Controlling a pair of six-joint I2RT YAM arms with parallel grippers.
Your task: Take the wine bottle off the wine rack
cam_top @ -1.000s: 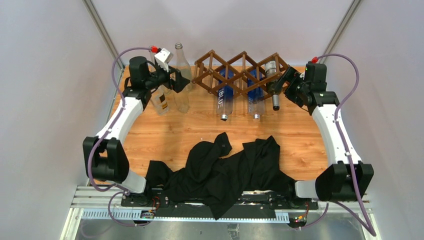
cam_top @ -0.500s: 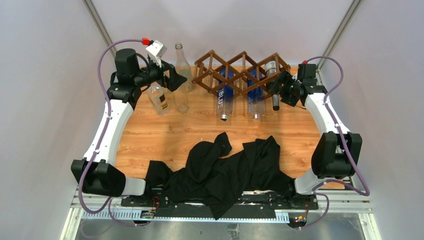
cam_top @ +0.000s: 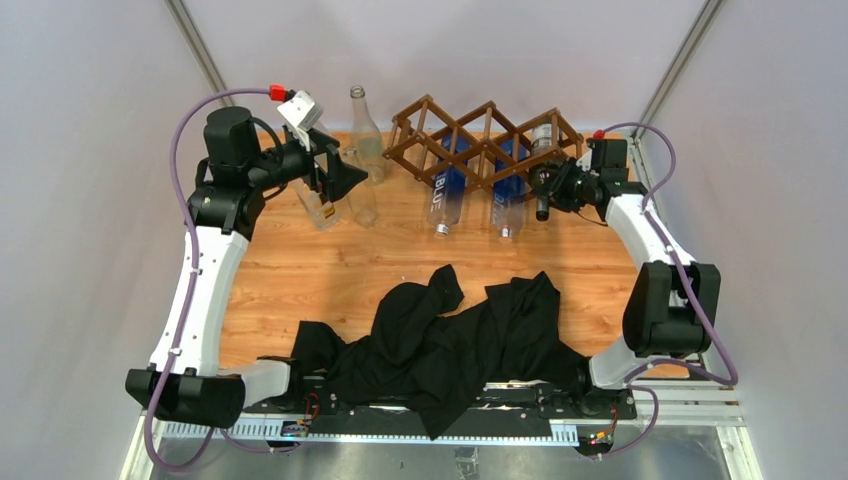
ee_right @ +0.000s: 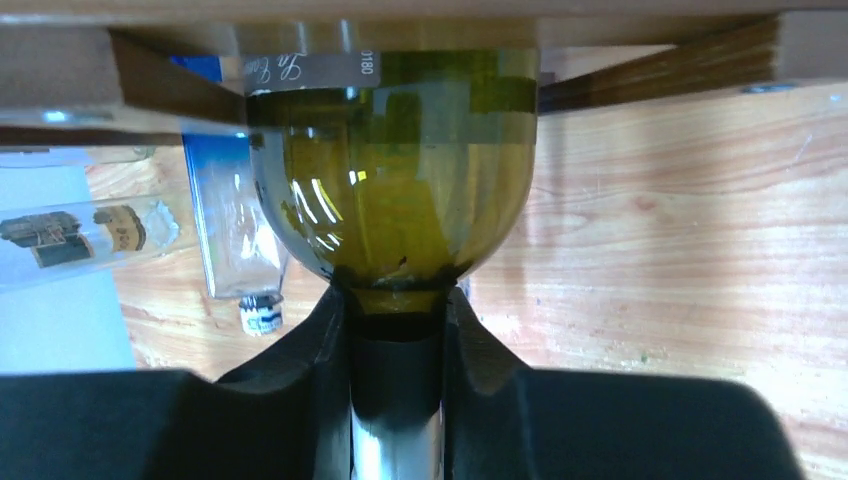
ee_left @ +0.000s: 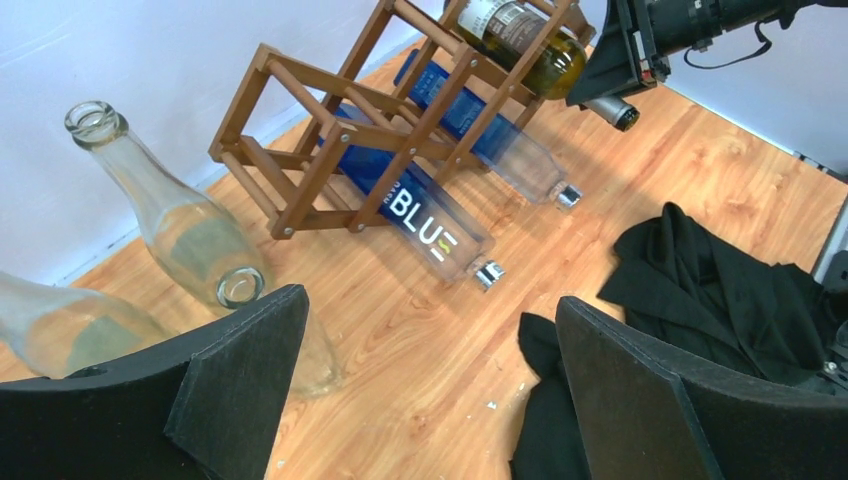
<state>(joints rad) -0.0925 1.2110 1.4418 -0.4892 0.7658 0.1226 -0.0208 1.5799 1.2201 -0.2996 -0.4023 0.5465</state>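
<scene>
Right gripper (ee_right: 396, 335) clamped on the bottle (ee_right: 395, 200) neck — glass, likely heavy and slick, so pull straight out of the rack (cam_top: 470, 135) — left gripper (ee_left: 430, 355) wide open, empty.

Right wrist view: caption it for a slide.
Right pincer shut on the neck of the wine bottle, which lies in the rack.

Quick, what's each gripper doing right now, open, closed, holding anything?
Left gripper: open, holding nothing.
Right gripper: closed on the neck of the green wine bottle in the wine rack.
</scene>
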